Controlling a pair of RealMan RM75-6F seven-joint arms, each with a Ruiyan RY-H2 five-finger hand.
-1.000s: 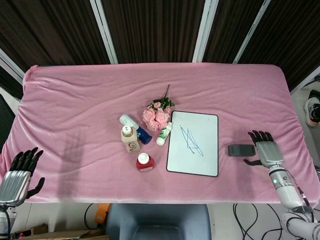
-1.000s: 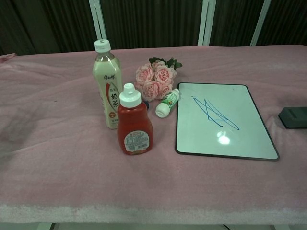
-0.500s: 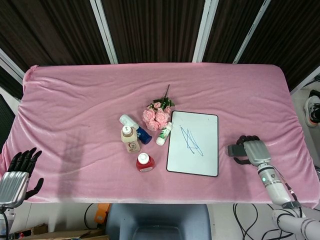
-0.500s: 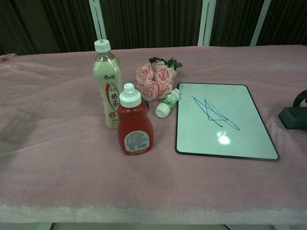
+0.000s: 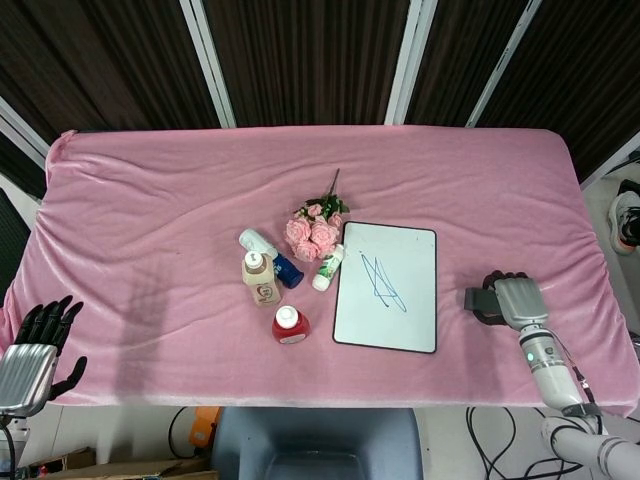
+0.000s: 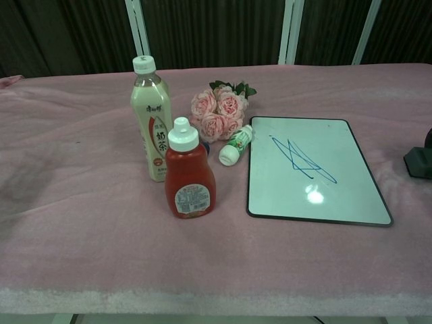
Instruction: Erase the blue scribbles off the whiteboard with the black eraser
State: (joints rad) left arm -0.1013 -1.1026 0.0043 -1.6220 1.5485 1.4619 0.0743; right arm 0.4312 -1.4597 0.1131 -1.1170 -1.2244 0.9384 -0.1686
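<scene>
The whiteboard point(image 5: 410, 320) lies flat right of the table's middle, with blue scribbles point(image 5: 382, 282) on its upper half; the chest view shows the whiteboard point(image 6: 317, 202) and scribbles point(image 6: 302, 160) too. Right of the board, my right hand point(image 5: 512, 300) curls over the black eraser point(image 5: 473, 298) and grips it, so only the eraser's left end shows. In the chest view the eraser point(image 6: 418, 162) sits at the right edge. My left hand point(image 5: 35, 355) hovers at the table's front left corner, fingers spread, holding nothing.
Left of the board stand a red sauce bottle point(image 5: 289, 323) and a milk tea bottle point(image 5: 260, 277). A small white bottle point(image 5: 327, 268), a blue-capped bottle point(image 5: 272, 255) and pink roses point(image 5: 315, 232) lie close to the board's top left corner.
My right hand moved over the eraser, closed its fingers on it, and the eraser shifted slightly right, away from the board. The left hand barely moved.
</scene>
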